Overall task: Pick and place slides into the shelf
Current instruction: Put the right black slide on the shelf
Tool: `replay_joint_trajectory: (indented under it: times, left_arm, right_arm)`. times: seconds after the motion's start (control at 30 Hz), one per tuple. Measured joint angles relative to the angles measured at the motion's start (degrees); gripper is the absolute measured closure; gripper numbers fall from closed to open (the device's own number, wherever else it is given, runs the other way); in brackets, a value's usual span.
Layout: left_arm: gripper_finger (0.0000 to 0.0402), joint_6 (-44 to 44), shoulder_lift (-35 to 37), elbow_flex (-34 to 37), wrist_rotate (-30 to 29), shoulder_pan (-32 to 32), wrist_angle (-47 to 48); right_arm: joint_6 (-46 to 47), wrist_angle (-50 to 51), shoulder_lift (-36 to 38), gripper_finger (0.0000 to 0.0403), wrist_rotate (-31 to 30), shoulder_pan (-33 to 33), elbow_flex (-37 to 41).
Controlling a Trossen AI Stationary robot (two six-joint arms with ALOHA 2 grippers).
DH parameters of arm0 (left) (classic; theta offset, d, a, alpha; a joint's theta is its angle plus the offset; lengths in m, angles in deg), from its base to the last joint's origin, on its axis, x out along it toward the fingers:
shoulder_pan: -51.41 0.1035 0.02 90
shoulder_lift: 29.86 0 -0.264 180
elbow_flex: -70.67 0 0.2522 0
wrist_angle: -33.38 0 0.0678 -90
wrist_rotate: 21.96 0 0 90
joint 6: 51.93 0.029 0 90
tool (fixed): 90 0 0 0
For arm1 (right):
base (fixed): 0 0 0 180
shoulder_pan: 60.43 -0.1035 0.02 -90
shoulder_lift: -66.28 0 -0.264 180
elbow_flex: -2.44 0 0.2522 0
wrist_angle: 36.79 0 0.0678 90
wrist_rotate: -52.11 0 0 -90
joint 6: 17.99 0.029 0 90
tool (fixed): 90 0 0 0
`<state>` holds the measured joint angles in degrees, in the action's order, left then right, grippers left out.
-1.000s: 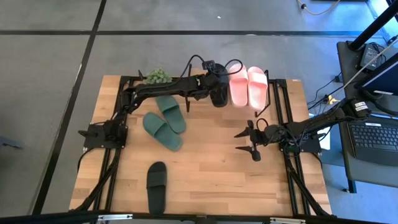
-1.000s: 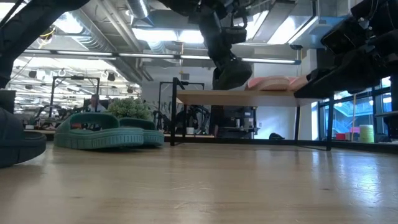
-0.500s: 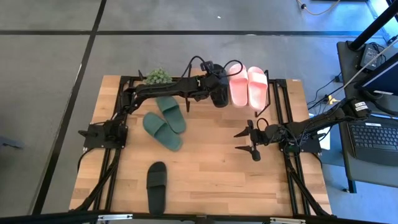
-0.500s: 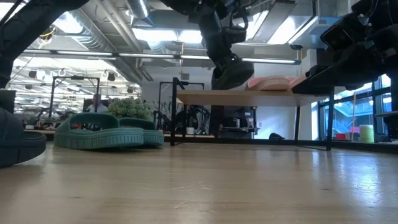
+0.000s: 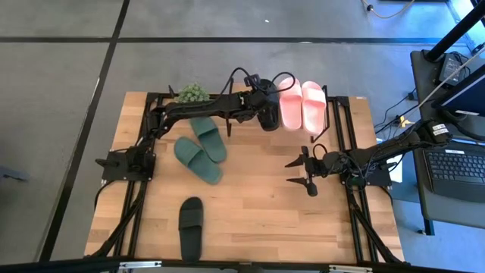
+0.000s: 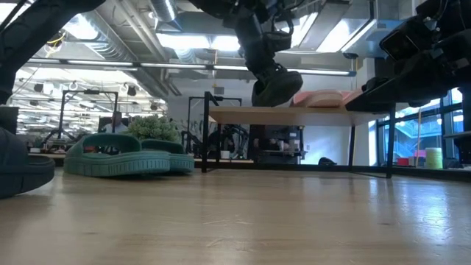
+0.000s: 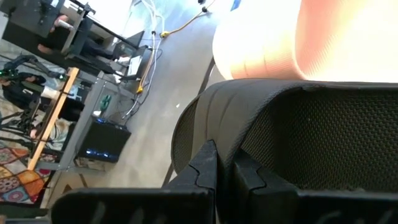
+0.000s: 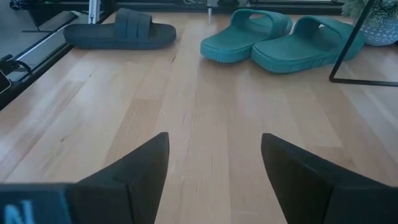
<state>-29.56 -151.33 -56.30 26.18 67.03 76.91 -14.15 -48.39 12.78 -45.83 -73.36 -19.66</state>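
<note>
While the right hand [image 5: 305,172] waits spread open, the left hand [image 5: 267,114] clamps a black slide [image 5: 267,117] beside the pink slides [image 5: 302,105].

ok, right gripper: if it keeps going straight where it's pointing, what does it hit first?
Likely the dark green slides. The right gripper, open, looks across bare tabletop with nothing nearer in its line. The lone black slide sits off to one side. How well the line centres on the pair is hard to judge.

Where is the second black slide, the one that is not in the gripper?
In the high view, the loose black slide lies alone on the table near its front edge, on the left arm's side, below the green pair.
</note>
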Motion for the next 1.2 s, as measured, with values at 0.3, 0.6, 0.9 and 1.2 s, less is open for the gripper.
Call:
replay_joint_trajectory:
  times: [0.3, 0.6, 0.9, 1.2]
  left_arm:
    - [0.0399, -1.32, -0.91, 0.05, -0.5, 0.51, -0.8]
    - [0.0399, -0.42, -2.69, 0.04, -0.81, 0.56, -2.14]
    - [0.0371, -1.19, -2.75, 0.04, -0.29, 0.69, -2.5]
    - [0.0333, 0.48, -2.83, 0.04, -0.19, 0.6, -2.48]
  right_arm:
    - [0.0, 0.11, 0.0, 0.0147, 0.0, 0.0, 0.0]
    - [0.02, 0.92, 0.0, 0.0147, 0.0, 0.0, 0.02]
    - [0.02, 1.11, -0.02, 0.0147, 0.0, 0.0, 0.03]
    - [0.05, 1.14, -0.02, 0.0147, 0.0, 0.0, 0.02]
